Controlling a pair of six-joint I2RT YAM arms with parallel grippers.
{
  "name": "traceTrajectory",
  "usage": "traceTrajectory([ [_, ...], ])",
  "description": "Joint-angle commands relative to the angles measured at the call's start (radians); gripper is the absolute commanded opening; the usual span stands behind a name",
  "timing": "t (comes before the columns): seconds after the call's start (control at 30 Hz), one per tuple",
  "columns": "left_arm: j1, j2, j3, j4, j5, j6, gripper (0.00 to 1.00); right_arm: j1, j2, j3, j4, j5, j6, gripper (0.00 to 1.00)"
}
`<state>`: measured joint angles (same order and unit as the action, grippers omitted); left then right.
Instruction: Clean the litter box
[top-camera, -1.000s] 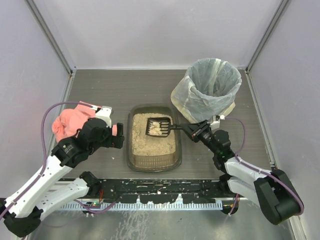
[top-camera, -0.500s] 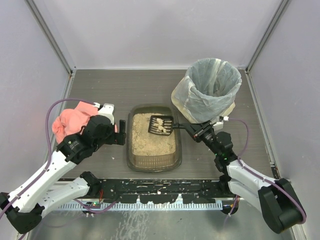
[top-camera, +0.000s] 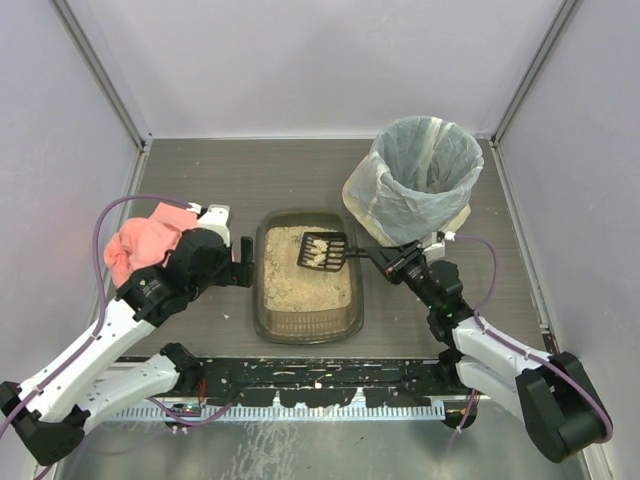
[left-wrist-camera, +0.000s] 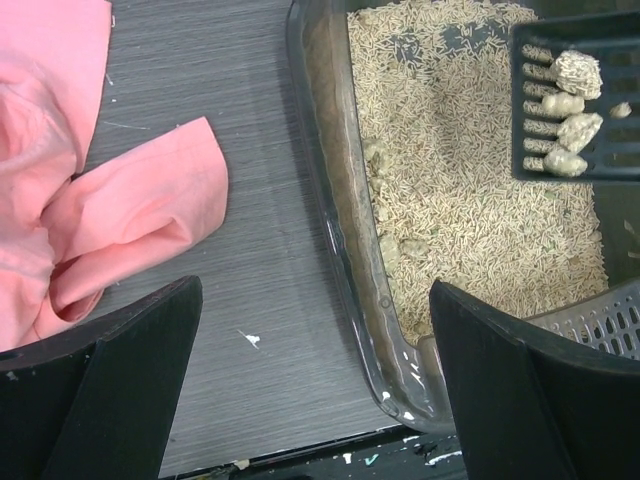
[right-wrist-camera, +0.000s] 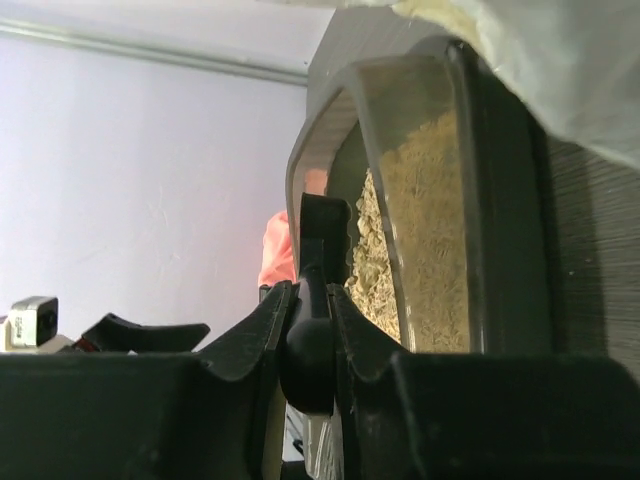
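Holding the scoop (top-camera: 322, 251) level over the far end of the litter box (top-camera: 258, 295), mid-table between my arms, the right gripper (top-camera: 393, 262) clamps its handle so the clumps (left-wrist-camera: 565, 100) don't spill, while my left gripper (top-camera: 241, 272) waits open at the box's left wall, likely to brace it.

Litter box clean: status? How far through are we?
Done: several scooped clumps sit on the scoop, held above the litter. In hand: right pincer shut on the scoop handle; left pincer open at the litter box left rim. Left: tip the load into the lined bin, then collect the loose clumps by the left wall. Bin contents not visible.
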<state>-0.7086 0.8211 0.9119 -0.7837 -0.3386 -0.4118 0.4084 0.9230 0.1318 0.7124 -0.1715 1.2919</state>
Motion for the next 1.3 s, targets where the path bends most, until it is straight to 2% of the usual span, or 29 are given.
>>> traceTrajectory([
  [0.0,0.000,-0.006,0.008,0.062,-0.035,-0.013,0.98,0.070,0.037,0.083,0.037,0.002,-0.059,0.01],
  [0.1,0.002,0.004,0.017,0.059,-0.026,-0.012,0.98,-0.001,-0.017,0.002,0.065,0.052,0.022,0.01],
  [0.23,0.002,0.000,0.002,0.068,-0.032,-0.020,0.98,0.061,0.024,0.077,0.040,-0.014,-0.061,0.01],
  [0.33,0.003,0.008,0.003,0.073,-0.022,-0.023,0.98,-0.023,-0.055,-0.012,0.033,0.052,0.029,0.01],
  [0.37,0.004,0.009,0.010,0.061,-0.021,-0.023,0.98,-0.022,-0.082,-0.007,0.017,0.059,0.028,0.01],
  [0.47,0.006,0.004,-0.008,0.073,-0.037,-0.025,0.98,0.043,-0.030,0.086,-0.025,-0.016,-0.063,0.01],
  [0.6,0.008,0.015,0.004,0.069,-0.029,-0.027,0.98,-0.029,-0.103,0.010,-0.017,0.038,0.012,0.01],
  [0.67,0.008,0.013,0.001,0.067,-0.036,-0.032,0.98,0.029,-0.062,0.069,-0.019,-0.004,-0.043,0.01],
  [0.73,0.009,0.007,-0.013,0.087,-0.044,-0.033,0.98,0.035,-0.024,0.093,-0.008,-0.047,-0.055,0.01],
  [0.8,0.010,0.011,-0.011,0.087,-0.039,-0.034,0.98,0.018,-0.056,0.062,-0.010,-0.001,-0.023,0.01],
  [0.93,0.009,0.010,-0.007,0.082,-0.044,-0.036,0.98,0.028,-0.038,0.112,-0.017,-0.061,-0.044,0.01],
  [1.03,0.010,0.014,-0.004,0.084,-0.044,-0.036,0.98,0.026,-0.069,0.153,-0.105,-0.046,-0.078,0.01],
  [1.27,0.011,0.008,-0.003,0.075,-0.046,-0.036,0.98,0.012,-0.121,0.187,-0.131,-0.069,-0.085,0.01],
])
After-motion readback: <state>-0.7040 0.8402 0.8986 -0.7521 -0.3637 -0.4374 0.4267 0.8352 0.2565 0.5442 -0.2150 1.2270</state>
